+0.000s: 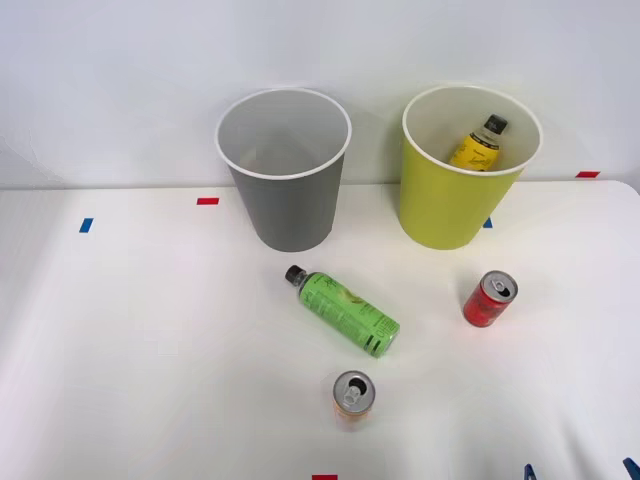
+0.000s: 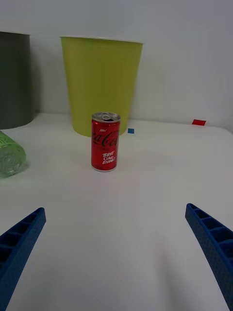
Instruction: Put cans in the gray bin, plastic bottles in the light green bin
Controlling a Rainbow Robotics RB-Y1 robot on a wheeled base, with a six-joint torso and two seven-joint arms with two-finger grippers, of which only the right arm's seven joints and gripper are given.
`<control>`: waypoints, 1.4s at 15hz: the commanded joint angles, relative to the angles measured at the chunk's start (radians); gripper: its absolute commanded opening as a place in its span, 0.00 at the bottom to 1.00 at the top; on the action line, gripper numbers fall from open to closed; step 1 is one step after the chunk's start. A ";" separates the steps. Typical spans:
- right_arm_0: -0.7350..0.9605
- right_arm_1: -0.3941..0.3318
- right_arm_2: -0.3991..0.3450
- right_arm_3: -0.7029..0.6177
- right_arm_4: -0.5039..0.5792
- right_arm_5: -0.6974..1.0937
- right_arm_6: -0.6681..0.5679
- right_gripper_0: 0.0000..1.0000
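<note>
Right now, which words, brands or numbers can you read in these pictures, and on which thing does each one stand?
"Coca-Cola": black script, running across the red can.
"BEST Coke Ever?": small white words lower on the same can; the reading is not fully sure.
Green bottle: dark print on the wrap, too small to read.
Yellow-label bottle in the light green bin: label unreadable.
Orange can: no readable text.
Gray bin: no text.

White table (image 1: 120, 330) carries the gray bin (image 1: 285, 200), light green bin (image 1: 450, 205), lying green bottle (image 1: 345, 312), upright red can (image 1: 489, 299), upright orange can (image 1: 353, 398), and coloured tape marks (image 1: 207, 201).
</note>
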 commanded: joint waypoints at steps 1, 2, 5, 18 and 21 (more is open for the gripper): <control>0.000 0.000 0.000 0.000 0.000 0.000 0.000 1.00; 0.000 0.000 0.000 0.000 0.000 0.000 0.000 1.00; 0.000 0.000 0.000 0.000 0.000 0.000 0.000 1.00; 0.000 0.000 0.000 0.000 0.000 0.000 0.000 1.00; 0.000 0.000 0.000 0.000 0.000 0.000 0.000 1.00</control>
